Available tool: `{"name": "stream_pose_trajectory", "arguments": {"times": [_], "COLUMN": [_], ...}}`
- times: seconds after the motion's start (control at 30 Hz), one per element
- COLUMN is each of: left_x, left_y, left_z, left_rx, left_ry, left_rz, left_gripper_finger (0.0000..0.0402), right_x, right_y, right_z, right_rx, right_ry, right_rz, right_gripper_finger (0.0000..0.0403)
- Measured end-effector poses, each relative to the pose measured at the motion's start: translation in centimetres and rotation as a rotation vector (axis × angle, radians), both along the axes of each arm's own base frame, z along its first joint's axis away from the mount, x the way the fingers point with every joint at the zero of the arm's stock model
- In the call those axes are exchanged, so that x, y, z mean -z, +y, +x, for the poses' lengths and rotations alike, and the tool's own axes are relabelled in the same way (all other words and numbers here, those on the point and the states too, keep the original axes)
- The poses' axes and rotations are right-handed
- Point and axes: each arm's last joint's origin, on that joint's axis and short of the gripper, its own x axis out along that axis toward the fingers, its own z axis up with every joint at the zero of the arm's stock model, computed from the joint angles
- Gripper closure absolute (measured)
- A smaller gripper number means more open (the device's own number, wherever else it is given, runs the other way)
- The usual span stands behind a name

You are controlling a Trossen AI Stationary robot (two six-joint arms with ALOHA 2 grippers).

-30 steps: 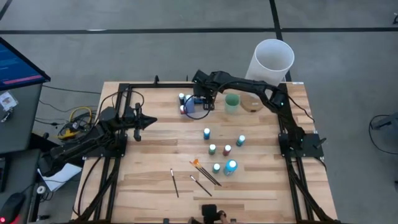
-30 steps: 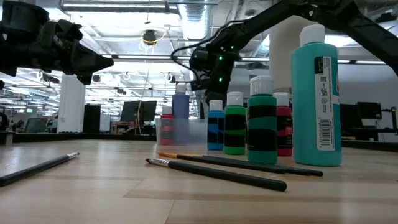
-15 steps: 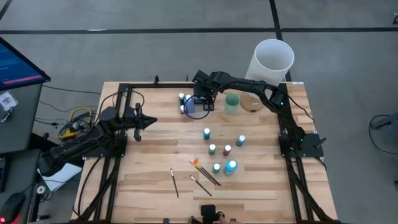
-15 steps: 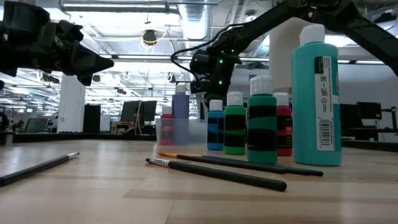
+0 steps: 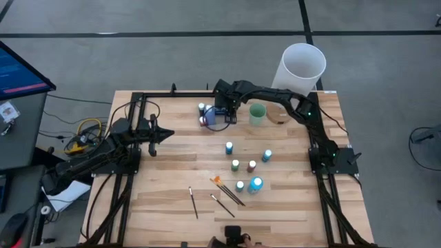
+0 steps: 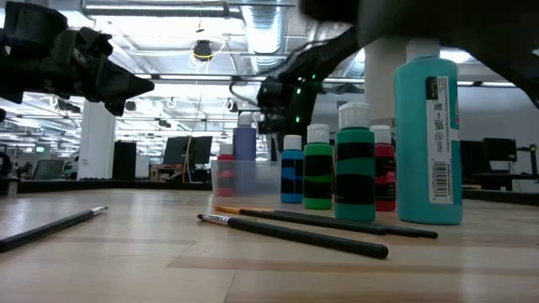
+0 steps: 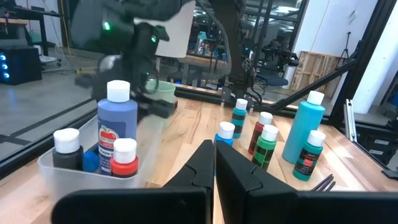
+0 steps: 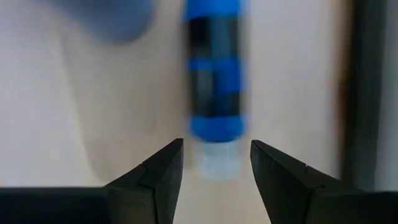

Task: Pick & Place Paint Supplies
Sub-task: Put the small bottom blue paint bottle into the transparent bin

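Seemingly parked, the left gripper waits at the table's left side with its jaws pressed together and holding nothing, pointed toward the middle so it stays clear of the work. Further right, a clear tub at the far edge already holds several paint bottles, among them a tall blue one, a red one and a dark one, which suggests it is the collecting bin. Above it hangs the right gripper, jaws apart and gripping nothing; a blue bottle lies just beyond its fingertips in the wrist view, probably just dropped in. Right of the tub stand a green cup and a white cylinder. Nearer the front, loose bottles and brushes remain scattered mid-table, so most of the sorting looks undone.
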Motion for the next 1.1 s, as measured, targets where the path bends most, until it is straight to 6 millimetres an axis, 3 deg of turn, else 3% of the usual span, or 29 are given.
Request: {"name": "stream_pose_trajectory", "arguments": {"times": [0.13, 0.23, 0.33, 0.67, 1.1], "left_x": [0.0, 0.0, 0.1, 0.1, 0.1], "left_y": [0.0, 0.0, 0.0, 0.0, 0.0], "left_z": [0.0, 0.0, 0.1, 0.1, 0.1], "left_rx": [0.0, 0.0, 0.001, 0.001, 0.001], "left_ry": [-0.001, 0.003, 0.005, 0.007, 0.007], "left_rz": [0.0, -0.003, -0.004, -0.009, -0.009], "left_gripper_finger": [0.0401, 0.0401, 0.0401, 0.0401, 0.0401], "right_x": [1.6, 0.6, 0.9, 0.8, 0.6], "right_y": [0.6, 0.4, 0.3, 0.4, 0.8], "right_z": [0.6, 1.0, 0.8, 0.8, 0.9], "right_rx": [-0.03, -0.03, -0.033, -0.04, -0.04], "right_ry": [0.042, -0.005, 0.018, 0.016, 0.027], "right_rz": [0.019, -0.012, -0.007, -0.005, -0.032], "right_gripper_finger": [0.0219, 0.0216, 0.0222, 0.0292, 0.0303]}}
